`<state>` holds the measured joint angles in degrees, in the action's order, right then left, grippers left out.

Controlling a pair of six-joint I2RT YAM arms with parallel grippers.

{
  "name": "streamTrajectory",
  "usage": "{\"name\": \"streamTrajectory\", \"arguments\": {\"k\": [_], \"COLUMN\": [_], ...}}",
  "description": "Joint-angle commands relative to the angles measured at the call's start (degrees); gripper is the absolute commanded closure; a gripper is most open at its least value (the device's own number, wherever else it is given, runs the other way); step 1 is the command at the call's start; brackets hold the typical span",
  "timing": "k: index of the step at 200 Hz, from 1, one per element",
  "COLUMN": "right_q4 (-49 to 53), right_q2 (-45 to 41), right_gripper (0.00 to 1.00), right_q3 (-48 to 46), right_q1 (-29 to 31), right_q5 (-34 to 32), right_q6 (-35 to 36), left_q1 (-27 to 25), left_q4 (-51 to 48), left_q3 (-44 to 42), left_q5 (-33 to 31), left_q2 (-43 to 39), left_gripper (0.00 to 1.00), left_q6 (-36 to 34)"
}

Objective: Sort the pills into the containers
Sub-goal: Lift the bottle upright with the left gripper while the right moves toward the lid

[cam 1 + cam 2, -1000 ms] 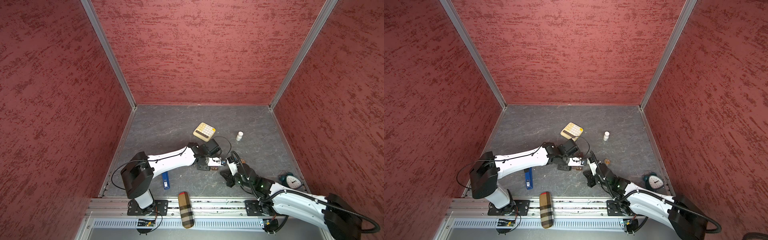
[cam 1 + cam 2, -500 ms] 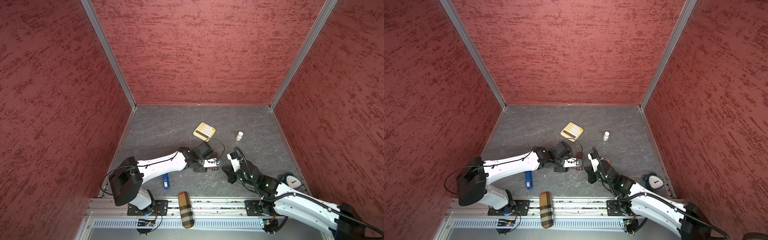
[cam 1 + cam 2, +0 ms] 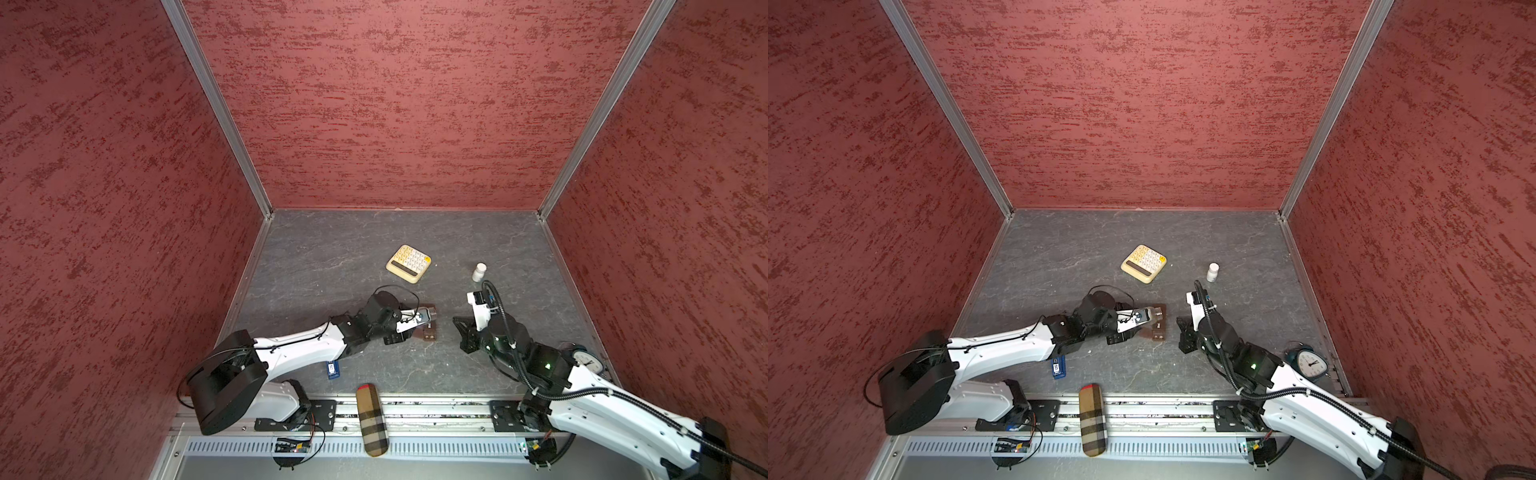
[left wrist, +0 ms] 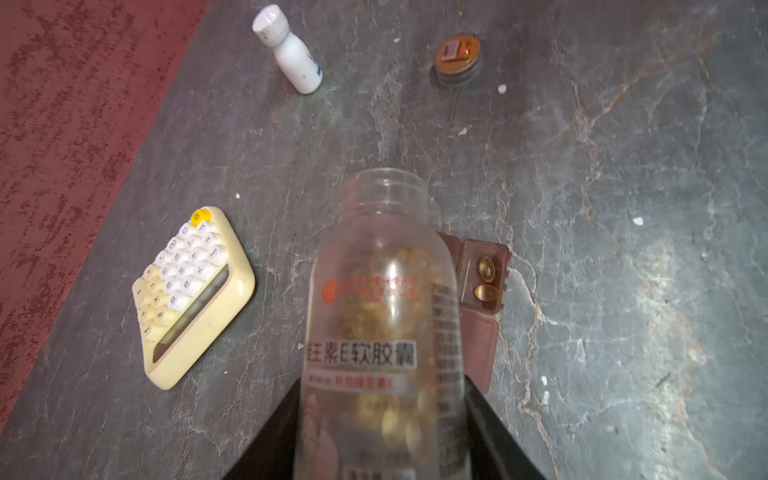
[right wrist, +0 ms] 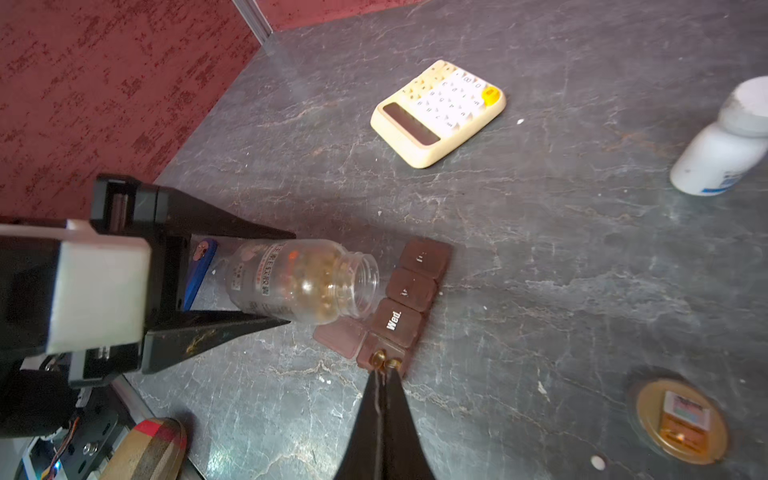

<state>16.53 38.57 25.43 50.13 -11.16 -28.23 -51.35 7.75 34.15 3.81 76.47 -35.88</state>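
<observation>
Bottle, clear plastic (image 4: 382, 291), uncapped, was pinched across its lower body by the left gripper (image 5: 289, 279) and held nearly level, mouth turned toward the pill organiser (image 5: 409, 291). Black label characters "E软胶囊" were read in the left wrist view; the red line beneath was too blurred. Golden capsules (image 5: 316, 286) were seen inside.

Pill organiser, a dark brown strip, was laid on the grey table (image 3: 332, 257) between the two arms. "Wed." was read on one shut lid, in the right wrist view only; lettering on two further lids was too faint. The end compartment was found open, its lid folded flat, with two amber softgel capsules (image 4: 486, 268) inside.

Right gripper (image 5: 382, 374) was recorded pressed together, tips well above and to the right of that compartment, touching nothing.

White pill (image 4: 502, 88) was noted loose on the table near the bronze bottle cap (image 4: 457, 56); both were shown by the wrist views alone.

White bottle (image 3: 479, 272), upright, and cream calculator (image 3: 408, 264) were shown in every view.

Alarm clock (image 3: 1308, 363), beside the right arm, was shown by the top views alone. Plaid case (image 3: 372, 419) was laid across the front rail.
</observation>
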Motion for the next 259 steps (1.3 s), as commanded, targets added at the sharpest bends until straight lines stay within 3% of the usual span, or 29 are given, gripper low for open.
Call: {"name": "streamTrajectory", "arguments": {"k": [1, 43, 86, 129, 168, 209, 259], "right_q4": [3.57, 7.26, 15.97, 23.2, 26.61, 34.9, 37.78], "right_q2": [0.65, 4.15, 13.27, 21.55, 21.5, 26.59, 32.8], "right_gripper": [1.0, 0.99, 0.96, 0.85, 0.8, 0.69, 0.55], "right_q3": [2.7, 7.05, 14.78, 21.03, 23.49, 28.53, 30.73], "right_q1": [-0.84, -3.55, -8.91, -17.0, -19.83, -22.53, -26.94], "right_q5": [-5.06, -5.98, -4.71, 5.01, 3.12, 1.28, 5.19], "right_q6": [-2.02, -4.9, -12.5, -17.23, -19.79, -23.24, -19.71], "left_q1": [0.86, 2.78, 4.21, 3.24, 3.19, 3.16, 2.04], "left_q4": [23.97, 49.73, 73.08, 73.2, 73.2, 73.2, 73.2], "left_q3": [-3.52, -7.33, -6.83, -2.79, -2.06, -2.47, -3.78], "left_q5": [4.16, 8.5, 11.23, 13.03, 14.57, 15.62, 15.13], "left_q2": [-0.14, 4.42, 13.94, 16.42, 15.61, 14.84, 13.31], "left_gripper": [1.0, 1.0, 1.0, 1.0, 1.0, 1.0, 1.0], "left_q6": [4.0, 11.89, 21.35, 23.22, 23.42, 23.47, 22.32]}}
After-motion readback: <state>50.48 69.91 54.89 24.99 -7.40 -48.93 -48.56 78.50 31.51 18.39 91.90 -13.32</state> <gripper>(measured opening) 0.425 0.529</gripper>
